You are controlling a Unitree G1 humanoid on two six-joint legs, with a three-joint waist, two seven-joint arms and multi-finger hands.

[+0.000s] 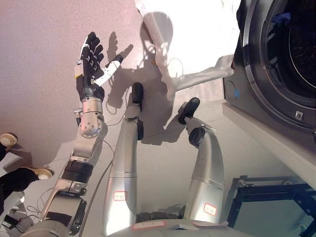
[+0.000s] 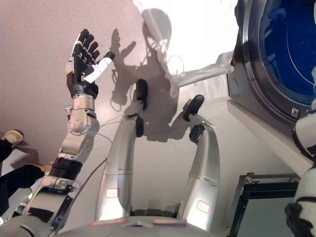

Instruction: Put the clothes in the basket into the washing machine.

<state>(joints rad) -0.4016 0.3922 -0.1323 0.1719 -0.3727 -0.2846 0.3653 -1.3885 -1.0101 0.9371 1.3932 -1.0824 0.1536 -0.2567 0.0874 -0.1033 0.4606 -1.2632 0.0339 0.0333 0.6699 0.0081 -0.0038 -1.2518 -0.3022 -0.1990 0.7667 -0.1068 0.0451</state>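
Observation:
My left hand (image 1: 91, 64) is raised over the floor at the left, fingers spread and straight, holding nothing. A basket draped in white cloth stands on the floor at the top middle, beside the washing machine (image 1: 237, 94). The machine stands at the right with its round drum opening (image 1: 296, 54) facing me. It also shows in the right eye view (image 2: 291, 54). Only part of my right arm (image 2: 306, 133) shows, at the right edge in front of the machine; its hand is out of view.
A black metal frame (image 1: 269, 197) stands at the lower right, below the machine's front. A person's shoes (image 1: 39, 173) show at the left edge of the floor.

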